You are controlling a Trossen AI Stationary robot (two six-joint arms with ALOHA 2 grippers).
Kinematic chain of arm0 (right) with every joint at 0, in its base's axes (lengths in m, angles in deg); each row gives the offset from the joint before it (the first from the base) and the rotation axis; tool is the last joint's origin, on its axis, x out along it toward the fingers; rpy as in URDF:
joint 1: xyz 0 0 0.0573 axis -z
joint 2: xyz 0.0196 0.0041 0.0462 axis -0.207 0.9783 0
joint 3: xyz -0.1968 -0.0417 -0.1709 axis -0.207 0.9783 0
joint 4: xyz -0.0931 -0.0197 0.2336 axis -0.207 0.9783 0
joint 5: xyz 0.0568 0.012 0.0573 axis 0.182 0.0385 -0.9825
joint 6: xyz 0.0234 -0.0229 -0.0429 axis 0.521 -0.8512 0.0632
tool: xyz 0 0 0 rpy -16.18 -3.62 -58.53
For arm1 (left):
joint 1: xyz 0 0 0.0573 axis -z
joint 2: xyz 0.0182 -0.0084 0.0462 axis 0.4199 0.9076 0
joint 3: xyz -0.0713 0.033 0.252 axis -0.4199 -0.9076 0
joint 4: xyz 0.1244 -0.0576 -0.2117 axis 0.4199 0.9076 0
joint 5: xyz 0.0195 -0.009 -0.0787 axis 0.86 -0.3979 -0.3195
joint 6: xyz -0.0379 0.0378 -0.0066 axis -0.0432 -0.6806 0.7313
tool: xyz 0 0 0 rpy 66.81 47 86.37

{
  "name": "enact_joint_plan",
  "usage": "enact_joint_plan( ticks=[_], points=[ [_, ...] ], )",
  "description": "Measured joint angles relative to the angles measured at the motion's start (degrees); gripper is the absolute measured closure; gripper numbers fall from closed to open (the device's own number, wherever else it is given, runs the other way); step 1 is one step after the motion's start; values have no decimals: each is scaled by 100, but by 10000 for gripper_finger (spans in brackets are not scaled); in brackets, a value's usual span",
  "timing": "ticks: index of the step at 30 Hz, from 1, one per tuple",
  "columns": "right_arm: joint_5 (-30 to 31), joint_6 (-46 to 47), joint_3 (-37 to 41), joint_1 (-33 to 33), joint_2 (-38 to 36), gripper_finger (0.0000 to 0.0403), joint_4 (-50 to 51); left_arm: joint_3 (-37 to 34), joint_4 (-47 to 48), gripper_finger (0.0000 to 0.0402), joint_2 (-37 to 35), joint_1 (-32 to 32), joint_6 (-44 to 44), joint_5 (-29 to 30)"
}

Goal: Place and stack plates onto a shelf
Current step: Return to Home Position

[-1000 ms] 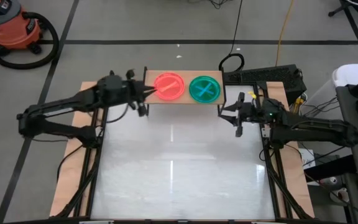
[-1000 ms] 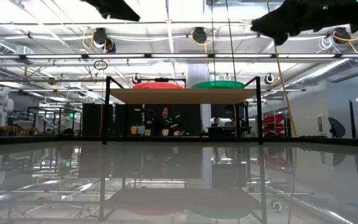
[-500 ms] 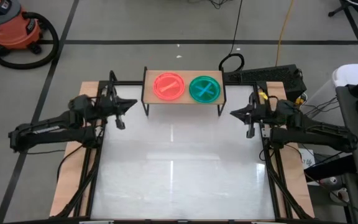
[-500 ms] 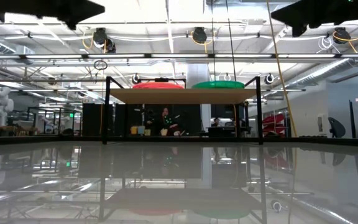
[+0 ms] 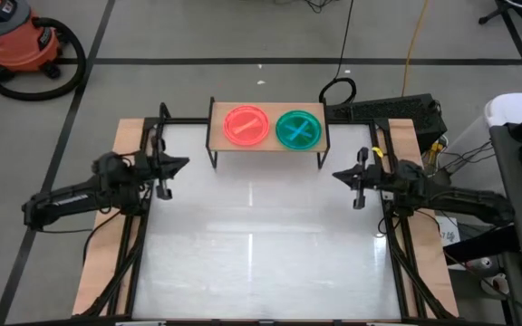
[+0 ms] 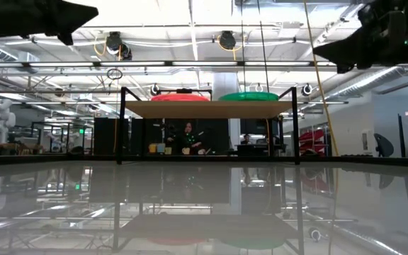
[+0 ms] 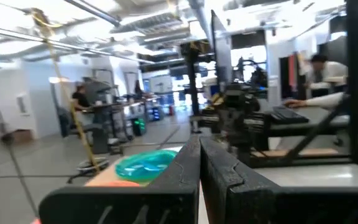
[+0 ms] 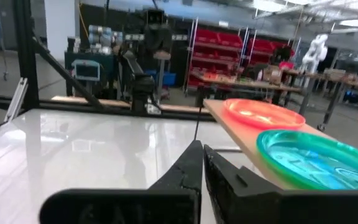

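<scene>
- Left gripper [image 5: 172, 167] and right gripper [image 5: 344, 176], each with its fingers pressed together on nothing, hang at the left and right edges of the high view's middle band. They point inward and stand well apart from the shelf. It reads as a parked pose, with no plate left to fetch.
- An orange-topped pile [image 5: 246, 124] and a green-topped pile [image 5: 298, 129] sit side by side at upper centre of the high view. Laying them in two piles is likely how they all fit on so small a board. The number in each pile cannot be counted.
- Under them, the shelf [image 5: 217, 136] stands at the far edge of the white table [image 5: 261, 244], squarely between the two arms, where either can reach it.
- No plate shows on the glossy tabletop, so the stacking looks finished.
- Beyond, a shop vacuum [image 5: 21, 45] occupies the upper left corner, and in the low view a person [image 6: 188, 136] shows between the shelf's legs.
</scene>
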Motion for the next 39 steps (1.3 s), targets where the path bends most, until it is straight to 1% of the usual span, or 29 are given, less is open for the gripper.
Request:
enact_joint_plan(
  ticks=[2, 6, 12, 17, 25, 35, 39],
  points=[
    [-2, 2, 148, 0, -107, 403, -109, -122, -6, 398, -58, 0, 81, -102],
    [-2, 2, 348, 0, -216, 403, -196, -585, -133, 398, -86, -2, 319, -110],
    [-9, 151, 620, 0, -265, 403, -442, -1351, -1120, 398, -88, 0, 572, -107],
    [2, 155, 817, 0, -264, 403, -467, -1345, -787, 398, -76, -17, 582, -112],
    [2, 285, 820, 0, -264, 403, -419, -1345, -525, 398, -77, -17, 431, -117],
    [40, 799, 831, 2, -264, 403, -292, -1345, 12, 398, -77, -17, 409, -132],
    [40, 822, 831, 2, -264, 403, -294, -1345, 113, 398, -77, -17, 452, -130]
  ],
)
